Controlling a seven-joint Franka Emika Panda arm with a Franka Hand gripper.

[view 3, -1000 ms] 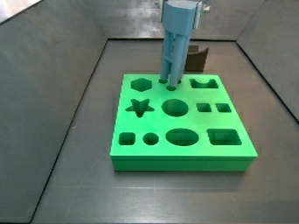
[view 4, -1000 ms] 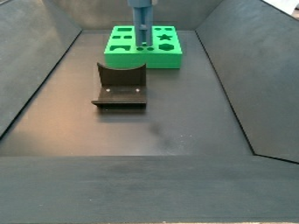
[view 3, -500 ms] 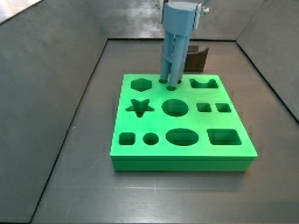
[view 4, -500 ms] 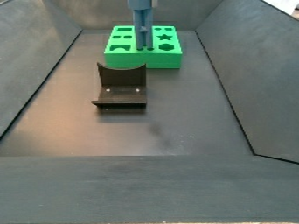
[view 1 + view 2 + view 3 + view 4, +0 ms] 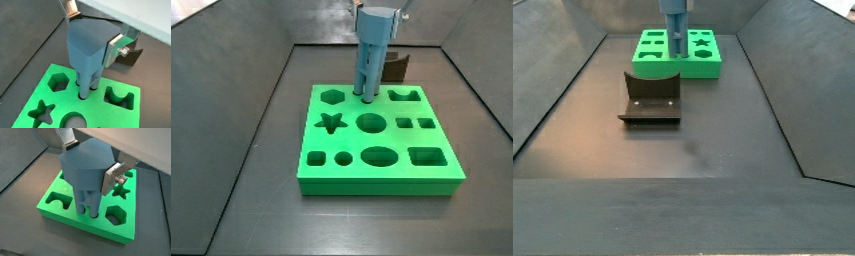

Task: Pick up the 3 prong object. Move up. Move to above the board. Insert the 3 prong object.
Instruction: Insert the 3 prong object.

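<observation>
The 3 prong object [image 5: 372, 45] is a tall blue-grey peg with a blocky head, and it stands upright in my gripper [image 5: 91, 30]. The gripper is shut on its head, with one silver finger [image 5: 115, 47] on one side and the other finger [image 5: 65, 139] opposite. Its prongs [image 5: 87, 84] reach down to the small round holes of the green board [image 5: 438, 178], between the hexagon cut-out [image 5: 59, 81] and the U-shaped cut-out [image 5: 120, 97]. The prong tips look just inside the holes in both wrist views [image 5: 87, 208]. The peg also shows in a side view [image 5: 675, 25].
The dark fixture [image 5: 651, 97] stands on the floor beside the board [image 5: 707, 68], and it shows behind the board in a side view [image 5: 400, 66]. Sloping grey walls [image 5: 238, 100] enclose the floor. Other cut-outs, such as a star [image 5: 331, 123] and an oval [image 5: 378, 155], are open.
</observation>
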